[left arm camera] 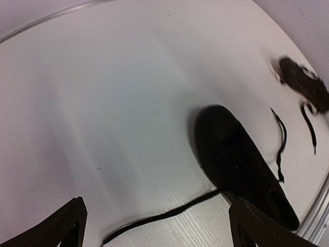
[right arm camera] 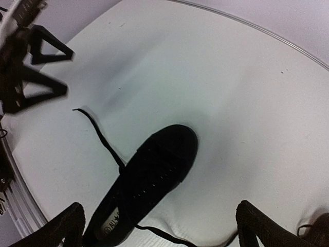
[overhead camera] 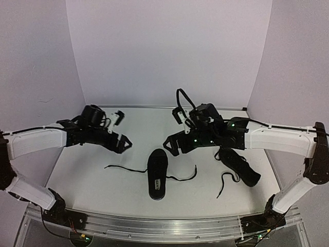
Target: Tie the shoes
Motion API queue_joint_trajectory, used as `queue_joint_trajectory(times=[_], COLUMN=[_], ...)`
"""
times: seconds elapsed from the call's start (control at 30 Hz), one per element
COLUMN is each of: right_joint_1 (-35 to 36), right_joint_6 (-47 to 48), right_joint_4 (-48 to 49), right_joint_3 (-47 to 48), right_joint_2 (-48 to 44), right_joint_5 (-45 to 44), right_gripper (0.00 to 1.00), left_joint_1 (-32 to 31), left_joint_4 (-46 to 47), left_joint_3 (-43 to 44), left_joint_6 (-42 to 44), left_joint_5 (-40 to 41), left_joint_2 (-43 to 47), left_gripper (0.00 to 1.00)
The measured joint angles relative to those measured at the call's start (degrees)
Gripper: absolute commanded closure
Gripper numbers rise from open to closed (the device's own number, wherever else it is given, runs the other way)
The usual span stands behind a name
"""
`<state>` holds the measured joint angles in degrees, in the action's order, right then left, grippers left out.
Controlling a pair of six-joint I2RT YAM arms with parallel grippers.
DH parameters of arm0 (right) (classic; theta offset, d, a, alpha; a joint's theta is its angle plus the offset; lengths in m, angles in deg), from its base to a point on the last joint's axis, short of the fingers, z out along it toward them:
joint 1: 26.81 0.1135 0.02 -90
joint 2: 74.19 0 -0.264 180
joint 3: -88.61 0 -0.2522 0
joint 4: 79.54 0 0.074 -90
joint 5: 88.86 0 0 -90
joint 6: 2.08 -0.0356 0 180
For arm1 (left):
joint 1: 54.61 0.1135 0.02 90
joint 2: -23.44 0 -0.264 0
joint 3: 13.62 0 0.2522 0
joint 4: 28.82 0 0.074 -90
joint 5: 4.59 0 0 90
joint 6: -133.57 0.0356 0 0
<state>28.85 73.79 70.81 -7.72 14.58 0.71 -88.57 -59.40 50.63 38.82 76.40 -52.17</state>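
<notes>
middle shoe [overhead camera: 158, 174]: lies on the desk [overhead camera: 82, 180] between the two arms, toe far, heel near, untied.
left lace [overhead camera: 126, 169]: runs flat from the shoe out to the left.
right lace [overhead camera: 184, 176]: curls off to the right, also slack on the desk.
second shoe [overhead camera: 239, 165]: right side, partly under the right arm, its own lace [overhead camera: 224, 184] trailing toward the near edge.
left claw [overhead camera: 125, 144]: spread wide and empty, hovering to the far left of the middle shoe.
right claw [overhead camera: 169, 146]: likewise spread and empty, hovering just beyond the toe on the right.
step in hand: probably each claw going down for one lace end of the middle shoe.
doing it well: straddle each strand crosswise, a little in from its tip. Close right at the desk surface, since the lace is thin and lies flat. Lift both ends evenly so the light shoe does not skid or turn.
hidden under arm: the far part of the second shoe.
hard to read: eyelets and tongue are black on black, so I cannot tell how high the lacing goes.
blurred: the left wrist view is smeared.
cut off: both wrist views crop their own fingers at the bottom edge.
</notes>
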Motion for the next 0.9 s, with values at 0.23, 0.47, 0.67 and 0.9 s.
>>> queue_joint_trajectory(times=[0.23,0.47,0.67,0.9], right_joint_1=[-0.4,-5.2,-9.6,-9.9], right_joint_6=[1.6,0.9,-0.7,-1.7], right_joint_4=[3.6,5.9,7.0,7.8], right_joint_3=[-0.5,-6.4,-9.4,-11.2], right_joint_2=[0.0,-4.4,-7.8,-9.7], right_joint_5=[7.4,12.5,15.4,17.2], right_gripper=[0.02,0.02,0.02,0.02], left_joint_1=[-11.4,-10.8,-10.7,-8.9], left_joint_4=[-6.1,-4.9,-1.3,-1.2], left_joint_3=[1.8,-1.5,-0.6,5.0], left_joint_6=[16.6,30.3,37.4,41.4], left_joint_5=[-0.1,-1.8,-2.9,-6.0], left_joint_2=[-11.8,-12.3,-18.3,-25.6], left_gripper=[0.02,0.18,0.32,0.49])
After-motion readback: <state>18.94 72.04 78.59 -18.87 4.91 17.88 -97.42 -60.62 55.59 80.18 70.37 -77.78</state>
